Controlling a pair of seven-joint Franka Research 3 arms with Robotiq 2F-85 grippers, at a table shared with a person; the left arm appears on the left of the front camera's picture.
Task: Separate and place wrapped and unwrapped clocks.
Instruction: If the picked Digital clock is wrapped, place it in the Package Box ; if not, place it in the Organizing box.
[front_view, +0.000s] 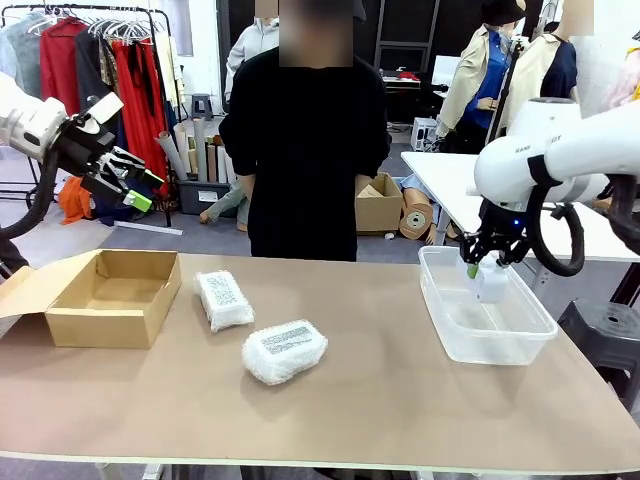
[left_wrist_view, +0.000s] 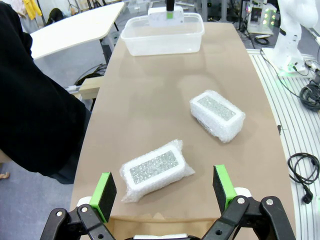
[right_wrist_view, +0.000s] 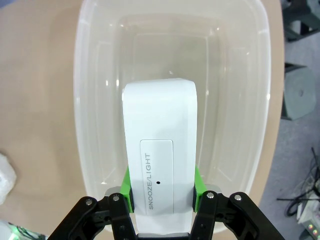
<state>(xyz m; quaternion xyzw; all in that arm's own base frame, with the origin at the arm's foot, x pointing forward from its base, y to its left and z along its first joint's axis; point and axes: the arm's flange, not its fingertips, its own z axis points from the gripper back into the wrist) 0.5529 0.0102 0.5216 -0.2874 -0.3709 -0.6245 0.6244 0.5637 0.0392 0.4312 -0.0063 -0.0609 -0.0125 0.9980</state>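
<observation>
Right wrist view: my right claw (right_wrist_view: 162, 187) grips bare clock (right_wrist_view: 160, 125) over tub (right_wrist_view: 84, 100) — wrapped clocks (front_view: 224, 299) (front_view: 284, 351) unsorted, left claw (left_wrist_view: 165, 190) wide.

Bright, even light from overhead, with only a soft shadow under the nearer wrapped clock (front_view: 284, 351) on the bench (front_view: 400, 400). Wrist views bow at their edges; the clear tub (right_wrist_view: 87, 75) carries pale glare
</observation>
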